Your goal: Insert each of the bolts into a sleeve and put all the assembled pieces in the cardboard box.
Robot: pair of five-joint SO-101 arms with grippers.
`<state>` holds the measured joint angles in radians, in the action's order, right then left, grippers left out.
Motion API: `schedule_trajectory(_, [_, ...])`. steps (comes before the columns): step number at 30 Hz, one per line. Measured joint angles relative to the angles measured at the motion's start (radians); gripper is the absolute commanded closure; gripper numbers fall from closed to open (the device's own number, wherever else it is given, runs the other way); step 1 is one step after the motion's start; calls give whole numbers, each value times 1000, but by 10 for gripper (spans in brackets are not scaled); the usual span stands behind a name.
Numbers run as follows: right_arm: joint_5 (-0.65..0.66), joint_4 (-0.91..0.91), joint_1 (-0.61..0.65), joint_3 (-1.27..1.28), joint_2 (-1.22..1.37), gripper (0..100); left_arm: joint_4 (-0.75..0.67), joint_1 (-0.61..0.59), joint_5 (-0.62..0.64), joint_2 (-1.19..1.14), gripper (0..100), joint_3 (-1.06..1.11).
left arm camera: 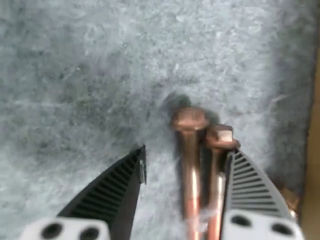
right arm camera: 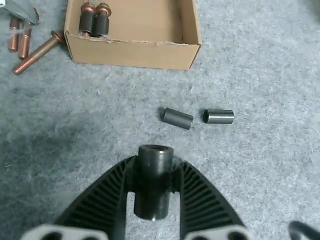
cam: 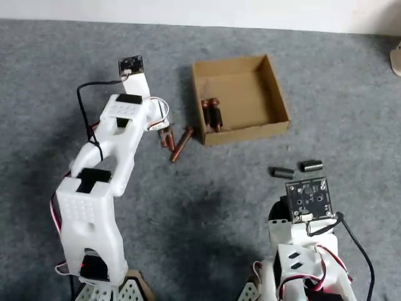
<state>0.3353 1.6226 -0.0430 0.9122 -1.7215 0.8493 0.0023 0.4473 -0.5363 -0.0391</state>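
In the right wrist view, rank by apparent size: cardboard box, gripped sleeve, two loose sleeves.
1. cardboard box
2. gripped sleeve, though nearness to the camera inflates it
3. one loose sleeve and the other loose sleeve look alike, so unranked

I counted one cardboard box (cam: 247, 133), in the upper middle of the high view. In it I saw two assembled pieces (right arm camera: 88, 20) (right arm camera: 103, 19), each a bolt in a sleeve. I made the bare bolts (right arm camera: 13, 37) (right arm camera: 25, 42) (right arm camera: 37, 52) three, all at the upper left of the right wrist view. The empty sleeves (right arm camera: 177, 118) (right arm camera: 218, 116) (right arm camera: 154, 190) were also three: two at mid-frame there and one at bottom centre. I counted two arms (cam: 103, 169) (cam: 307, 263).
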Motion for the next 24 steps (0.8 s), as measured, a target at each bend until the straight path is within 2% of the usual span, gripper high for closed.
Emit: schedule_trajectory(24, [0, 0, 0, 0, 0, 994, 0, -3, 18, -18, 762, -11])
